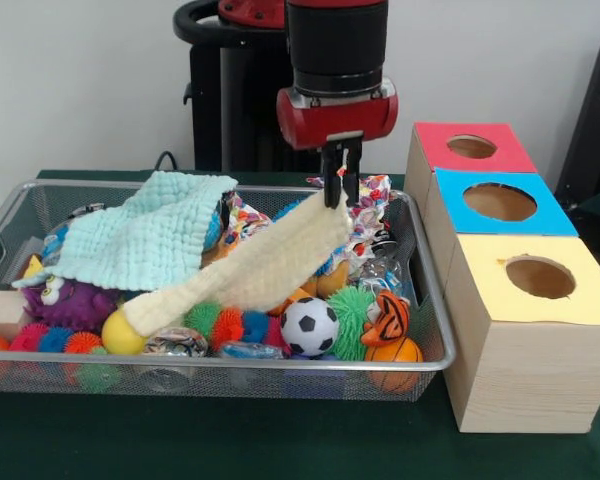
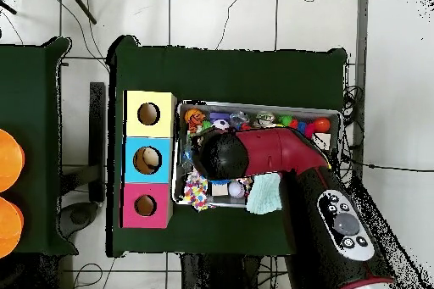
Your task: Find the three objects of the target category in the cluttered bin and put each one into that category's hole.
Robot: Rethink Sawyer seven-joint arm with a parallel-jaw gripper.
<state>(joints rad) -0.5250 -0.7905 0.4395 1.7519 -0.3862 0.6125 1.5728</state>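
The wire mesh bin (image 1: pixel 432 366) is full of toys and cloths; it also shows in the overhead view (image 2: pixel 254 105). My gripper (image 1: pixel 340 192) hangs over the bin's far right part, shut on one end of a pale yellow cloth (image 1: pixel 250 270) that slopes down to the left. The orange tiger-striped toy (image 1: pixel 385 318) lies at the bin's near right corner, above the orange basketball-patterned ball (image 1: pixel 393 352). An orange shape (image 1: pixel 330 280) peeks from under the cloth; I cannot tell what it is. The red-topped box's hole (image 1: pixel 471 147) (image 2: pixel 145 205) is open. In the overhead view the arm (image 2: pixel 280 152) hides the gripper.
A pale blue-green cloth (image 1: pixel 145 240) covers the bin's left part. A patterned cloth (image 1: pixel 372 200) lies at the far right. A soccer ball (image 1: pixel 309 326), a green puff ball (image 1: pixel 355 312), a yellow ball (image 1: pixel 122 335) and a purple toy (image 1: pixel 70 300) lie along the front. Blue-topped (image 1: pixel 499 202) and yellow-topped (image 1: pixel 540 277) boxes stand beside the red one.
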